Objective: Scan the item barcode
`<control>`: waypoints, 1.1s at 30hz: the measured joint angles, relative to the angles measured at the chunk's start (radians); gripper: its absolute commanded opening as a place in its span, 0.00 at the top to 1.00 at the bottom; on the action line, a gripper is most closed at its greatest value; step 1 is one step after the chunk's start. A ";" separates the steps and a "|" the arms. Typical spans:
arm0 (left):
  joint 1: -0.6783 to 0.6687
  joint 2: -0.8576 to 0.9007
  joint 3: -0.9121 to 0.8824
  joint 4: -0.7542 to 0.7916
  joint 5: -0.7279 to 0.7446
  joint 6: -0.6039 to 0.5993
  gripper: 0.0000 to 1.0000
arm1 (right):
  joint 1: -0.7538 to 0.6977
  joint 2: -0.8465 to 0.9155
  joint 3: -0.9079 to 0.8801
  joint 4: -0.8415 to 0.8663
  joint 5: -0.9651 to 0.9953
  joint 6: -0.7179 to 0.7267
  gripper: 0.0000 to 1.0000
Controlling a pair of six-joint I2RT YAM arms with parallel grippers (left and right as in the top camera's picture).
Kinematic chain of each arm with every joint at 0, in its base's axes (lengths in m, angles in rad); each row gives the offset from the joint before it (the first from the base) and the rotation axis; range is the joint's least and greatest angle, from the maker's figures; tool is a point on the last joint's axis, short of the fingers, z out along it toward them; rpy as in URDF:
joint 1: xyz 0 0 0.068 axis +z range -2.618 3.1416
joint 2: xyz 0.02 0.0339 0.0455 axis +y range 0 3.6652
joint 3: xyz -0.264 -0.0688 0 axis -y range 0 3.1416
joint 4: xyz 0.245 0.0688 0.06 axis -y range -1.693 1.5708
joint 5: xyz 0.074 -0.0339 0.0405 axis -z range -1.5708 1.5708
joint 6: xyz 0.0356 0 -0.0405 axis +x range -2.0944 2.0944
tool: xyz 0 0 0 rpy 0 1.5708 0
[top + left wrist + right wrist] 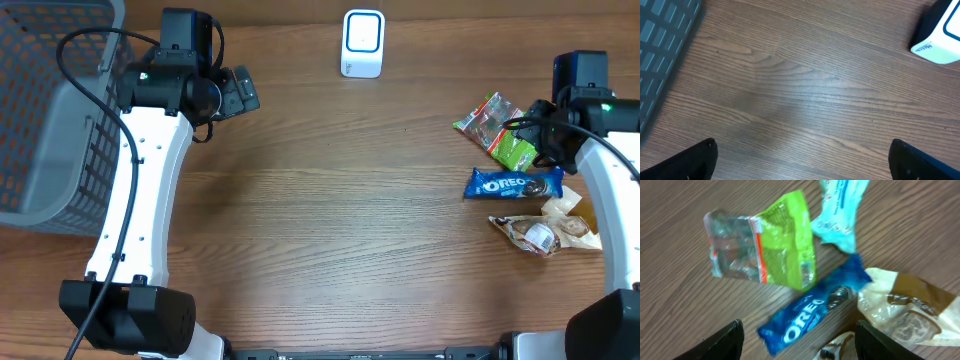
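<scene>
While left pincer [802,152] and right pincer [799,336] gape empty, the table [330,220] has an open middle; one basket [40,120] left, one scanner [362,43] far, one Oreo [515,184] right.

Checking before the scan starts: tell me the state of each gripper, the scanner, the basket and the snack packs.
Left gripper: open, empty.
Right gripper: open, holding nothing.
Oreo pack: lying flat, logo up.
Green snack bag: lying flat.
Scanner: standing upright, untouched.
Basket: upright.
</scene>
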State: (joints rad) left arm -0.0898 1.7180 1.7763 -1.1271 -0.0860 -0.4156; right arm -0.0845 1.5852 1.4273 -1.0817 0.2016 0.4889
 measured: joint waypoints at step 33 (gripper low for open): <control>-0.269 -0.472 0.002 -0.229 -0.047 0.061 0.00 | 0.035 -0.489 0.110 -0.166 -0.201 -0.203 0.00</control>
State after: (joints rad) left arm -0.3584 1.2465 1.7782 -1.3560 -0.1326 -0.3542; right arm -0.0498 1.0966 1.5375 -1.2476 0.0010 0.2863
